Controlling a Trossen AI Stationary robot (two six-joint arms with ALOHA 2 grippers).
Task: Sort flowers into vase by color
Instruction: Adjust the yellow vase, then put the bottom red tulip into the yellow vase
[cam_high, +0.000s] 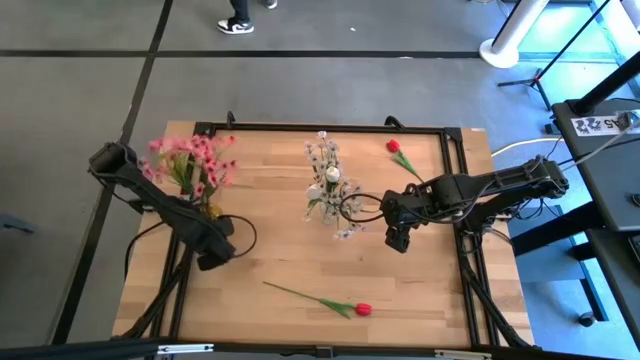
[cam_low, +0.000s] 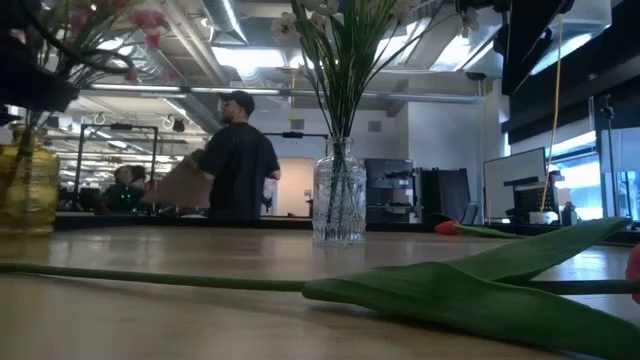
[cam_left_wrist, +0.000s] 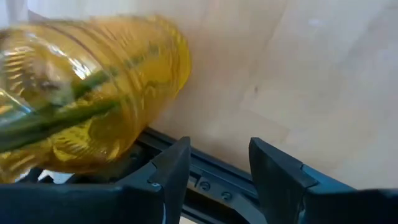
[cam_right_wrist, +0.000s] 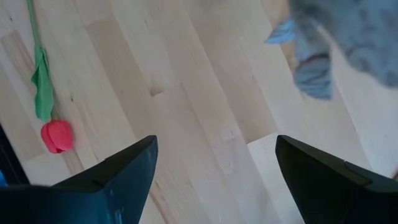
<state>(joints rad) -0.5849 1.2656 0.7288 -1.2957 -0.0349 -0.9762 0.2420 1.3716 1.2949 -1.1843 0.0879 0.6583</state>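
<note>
Nearest us lies a red rosebud stem (cam_high: 320, 299) on the table's (cam_high: 280, 260) front. Pink sprays (cam_high: 190, 163) fill the yellow vase (cam_low: 27, 185), white sprigs (cam_high: 327, 175) the clear vase (cam_low: 339, 203). Left gripper (cam_high: 213, 255) narrowly parted, right gripper (cam_high: 397, 238) spread, both empty.

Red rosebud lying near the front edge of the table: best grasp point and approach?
Grip the red rosebud stem at its bare stretch, between the leaf and the far tip. It lies flat on the table, so probably come straight down, fingers across the stem. The open right gripper hovers nearer.
</note>
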